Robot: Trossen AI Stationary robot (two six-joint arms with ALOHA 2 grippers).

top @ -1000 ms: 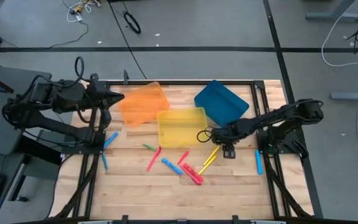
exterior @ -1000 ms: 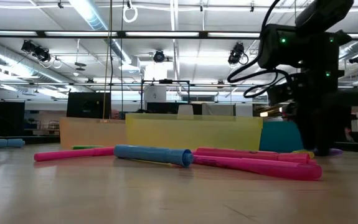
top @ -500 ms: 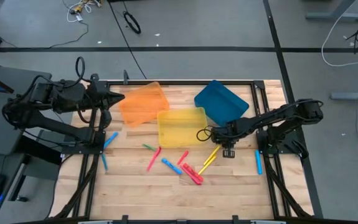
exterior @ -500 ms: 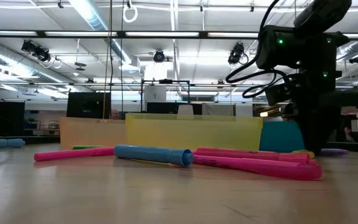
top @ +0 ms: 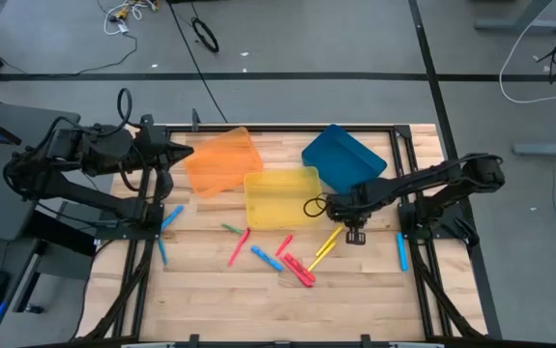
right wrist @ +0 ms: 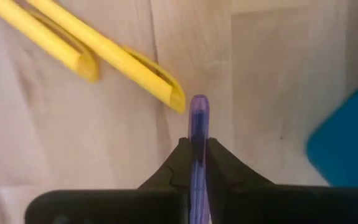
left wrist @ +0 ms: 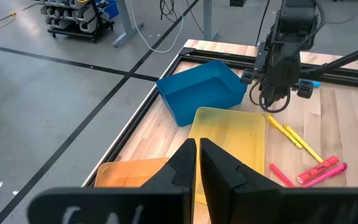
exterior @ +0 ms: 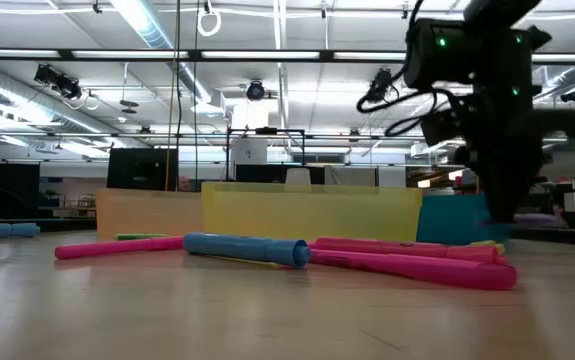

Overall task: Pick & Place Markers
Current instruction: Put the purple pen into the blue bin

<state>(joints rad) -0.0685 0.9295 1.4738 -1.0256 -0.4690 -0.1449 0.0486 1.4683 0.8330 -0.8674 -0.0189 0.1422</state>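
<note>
We see a purple marker (right wrist: 198,149) clamped between the fingers of the right claw (top: 355,232), right of centre in the high view, just right of the yellow tray (top: 282,197) and below the blue tray (top: 343,158). Two yellow markers (top: 327,243) lie just beside it, lower left. Pink markers (top: 298,270), a blue marker (top: 266,258) and a green marker (top: 230,229) lie scattered lower centre on the bench (top: 355,290), with open wood below them. Another blue marker (top: 401,250) lies by the right rail. The left claw (top: 187,150), fingers together and empty, hangs upper left over the orange tray (top: 221,161).
</note>
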